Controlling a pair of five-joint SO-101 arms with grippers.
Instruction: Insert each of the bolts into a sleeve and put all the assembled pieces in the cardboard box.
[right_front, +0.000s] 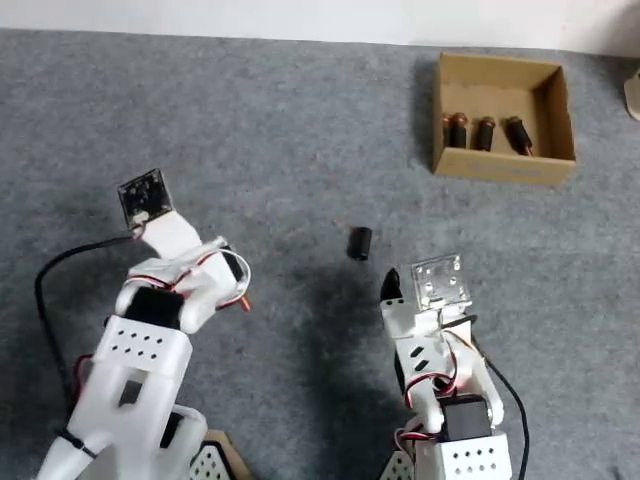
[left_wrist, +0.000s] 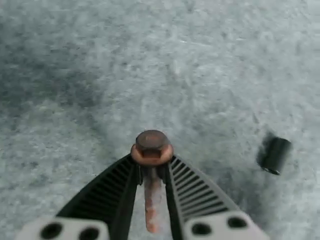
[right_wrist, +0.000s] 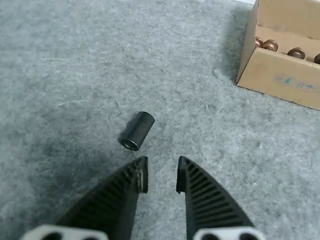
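Observation:
My left gripper (left_wrist: 151, 167) is shut on a rusty bolt (left_wrist: 151, 148), head outward, held above the carpet. The bolt's orange tip (right_front: 245, 303) shows beside that arm in the high view. A black sleeve (right_front: 360, 243) lies on its side on the grey carpet between the arms. It appears off to the side of the held bolt as the sleeve (left_wrist: 274, 155), and just ahead of my right gripper as the sleeve (right_wrist: 137, 130). My right gripper (right_wrist: 161, 175) is open and holds nothing, low over the carpet, with its dark tip (right_front: 392, 283) a short way from the sleeve.
The cardboard box (right_front: 545, 100) stands at the far right and holds four assembled pieces (right_front: 484, 131). From the right wrist, its near wall (right_wrist: 280, 75) and the bolt heads (right_wrist: 270, 45) show. A cable (right_front: 60, 262) trails by the left arm.

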